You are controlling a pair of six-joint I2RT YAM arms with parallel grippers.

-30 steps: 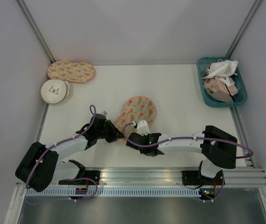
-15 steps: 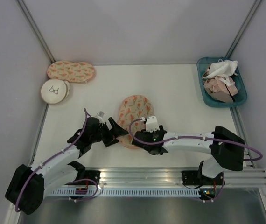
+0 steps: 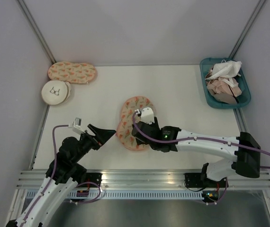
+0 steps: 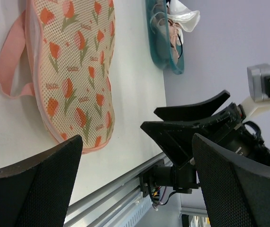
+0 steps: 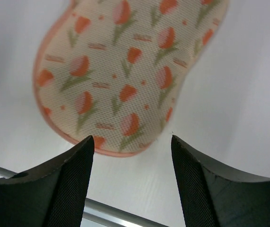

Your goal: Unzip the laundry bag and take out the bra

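Firstly, left end effector [image 3: 104,133]: spread wide, empty, just left of the bag and apart from it.
Laundry bag [image 3: 137,109]: flat on the desk [image 3: 182,94], centre-near, apparently closed; bra unseen, presumably inside.
Right end effector [image 5: 131,142]: spread, empty, above the bag's near lobe.
Risk: nothing pins the light bag, so a zipper tug may drag it; a pinch may catch mesh or the pink strap [image 4: 12,61] instead.

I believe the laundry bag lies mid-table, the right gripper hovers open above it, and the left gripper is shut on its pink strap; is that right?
Not quite: the left gripper is open and holds nothing, apart from the laundry bag; the left wrist view shows the pink strap lying free. The right gripper does hover open above the bag.
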